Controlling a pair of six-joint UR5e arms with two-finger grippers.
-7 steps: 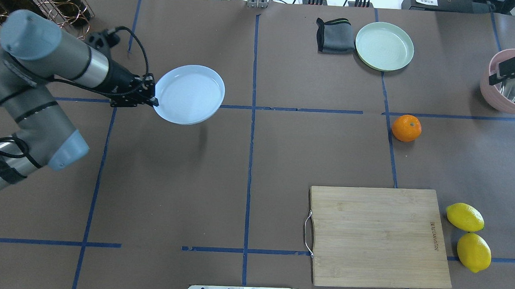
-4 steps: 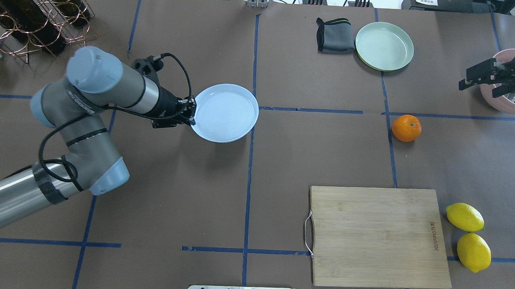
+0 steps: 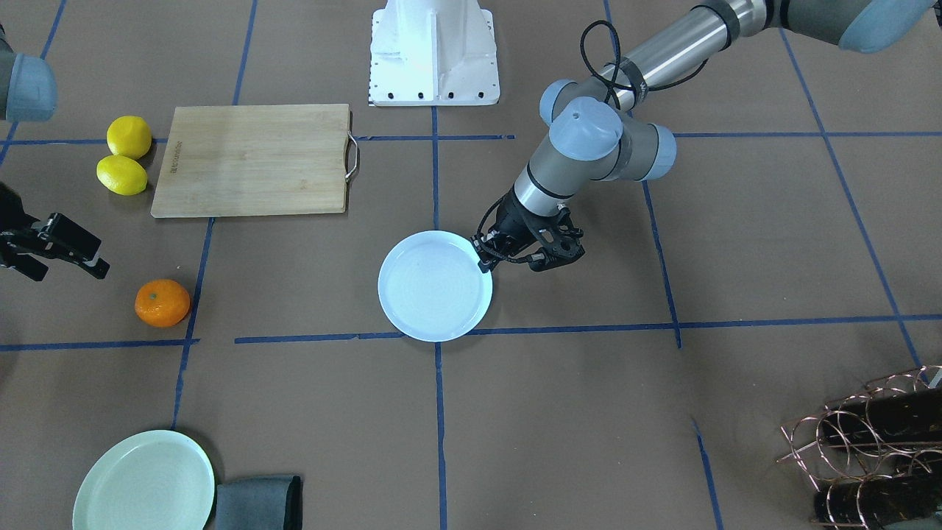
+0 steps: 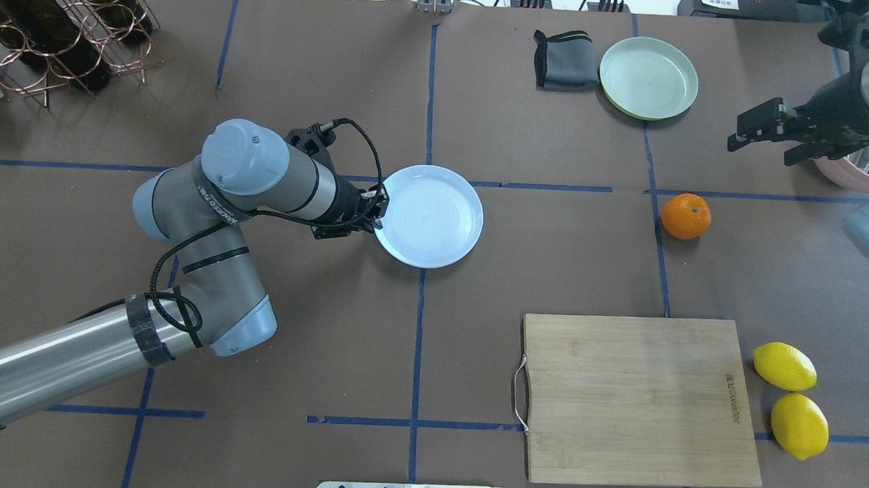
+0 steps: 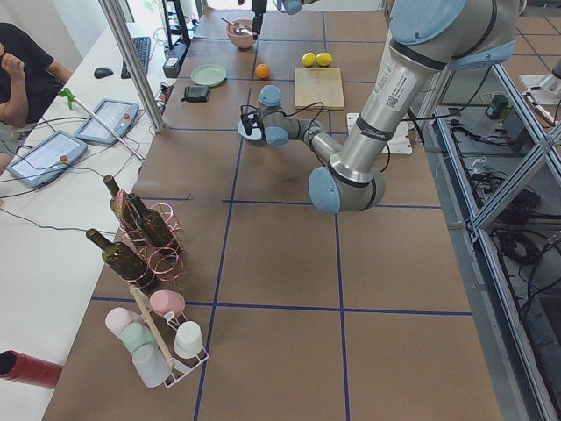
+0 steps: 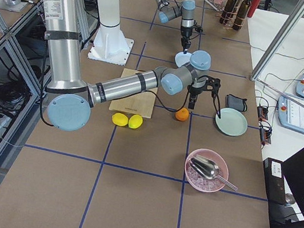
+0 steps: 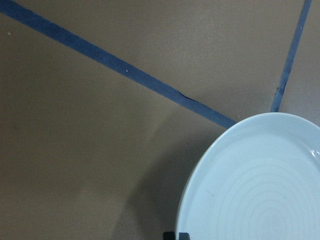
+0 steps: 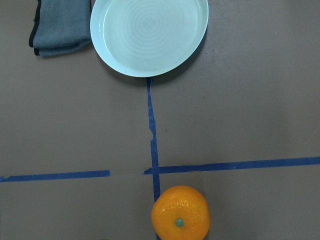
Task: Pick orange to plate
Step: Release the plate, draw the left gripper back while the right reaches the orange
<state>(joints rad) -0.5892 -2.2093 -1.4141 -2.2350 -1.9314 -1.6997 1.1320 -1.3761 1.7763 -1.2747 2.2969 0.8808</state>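
Note:
The pale bluish-white plate (image 4: 435, 218) is near the table's middle, close to the surface, with a thin shadow along its edge. My left gripper (image 4: 377, 211) is shut on its left rim; the left wrist view shows the plate (image 7: 260, 185) filling the lower right corner. The orange (image 4: 686, 216) rests alone on a blue tape line at the right. Behind and to the right of it hangs my right gripper (image 4: 757, 154), open, with nothing between its fingers. In the right wrist view the orange (image 8: 180, 212) sits at the bottom centre, stem dot up.
A mint-green plate (image 4: 648, 77) and a folded grey cloth (image 4: 566, 60) lie at the back right. A pink bowl (image 4: 860, 163) holding a metal scoop stands at the right edge. A wooden cutting board (image 4: 640, 400) and two lemons (image 4: 785, 366) occupy the front right. A bottle rack (image 4: 48, 22) stands back left.
My left arm has carried the plate rightward from the left half to the table's middle. The right gripper has moved left from over the pink bowl toward the orange.

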